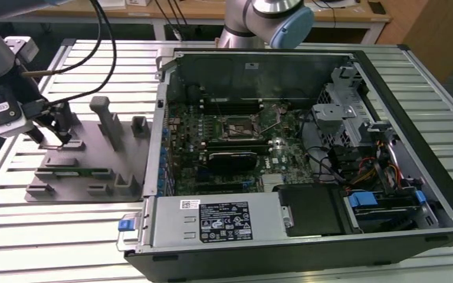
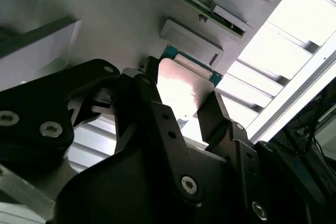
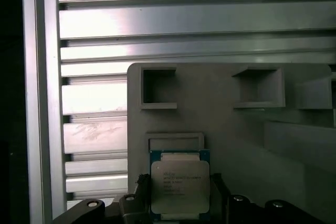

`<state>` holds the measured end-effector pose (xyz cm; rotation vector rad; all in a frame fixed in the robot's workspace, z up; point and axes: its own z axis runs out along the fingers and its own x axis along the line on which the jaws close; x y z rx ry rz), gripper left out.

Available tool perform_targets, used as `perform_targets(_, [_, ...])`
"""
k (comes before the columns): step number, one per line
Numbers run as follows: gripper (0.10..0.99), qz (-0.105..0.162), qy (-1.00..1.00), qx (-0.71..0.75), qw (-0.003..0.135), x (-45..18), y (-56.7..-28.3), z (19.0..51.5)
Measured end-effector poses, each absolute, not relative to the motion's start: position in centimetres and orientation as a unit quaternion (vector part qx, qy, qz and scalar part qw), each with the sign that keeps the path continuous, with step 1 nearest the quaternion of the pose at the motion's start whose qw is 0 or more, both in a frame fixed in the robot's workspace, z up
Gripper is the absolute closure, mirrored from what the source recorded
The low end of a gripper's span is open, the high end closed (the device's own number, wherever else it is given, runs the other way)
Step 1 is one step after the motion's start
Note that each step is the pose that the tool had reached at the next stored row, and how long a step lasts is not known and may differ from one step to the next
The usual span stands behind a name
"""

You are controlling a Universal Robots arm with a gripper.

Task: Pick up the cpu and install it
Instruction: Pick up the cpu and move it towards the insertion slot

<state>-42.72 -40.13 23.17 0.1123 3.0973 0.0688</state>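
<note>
The cpu (image 3: 180,183) is a flat square chip with a silvery top and a thin blue-green edge. In both wrist views it lies between my two black fingers (image 3: 142,186), which press on its opposite sides. My gripper (image 1: 53,140) is shut on the cpu (image 2: 181,87) and hangs just over the grey holder tray (image 1: 85,177) at the exterior view's left. In the first wrist view a shallow rectangular recess (image 3: 175,142) of the tray lies right beside the chip. The motherboard's open socket (image 1: 237,127) sits inside the computer case, well off to the exterior view's right of the gripper.
The open computer case (image 1: 289,236) fills the middle and the exterior view's right, with its metal wall between tray and motherboard. Tall grey posts (image 1: 107,121) rise from the tray beside the gripper. A second robot arm (image 1: 270,17) stands behind the case. The slatted aluminium table (image 1: 53,236) lies underneath.
</note>
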Motion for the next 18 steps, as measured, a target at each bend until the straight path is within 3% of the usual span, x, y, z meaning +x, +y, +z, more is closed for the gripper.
perform_targets(18, [0.545, 0.022, 0.999, 0.036, 0.021, -42.7, -40.1, 27.1])
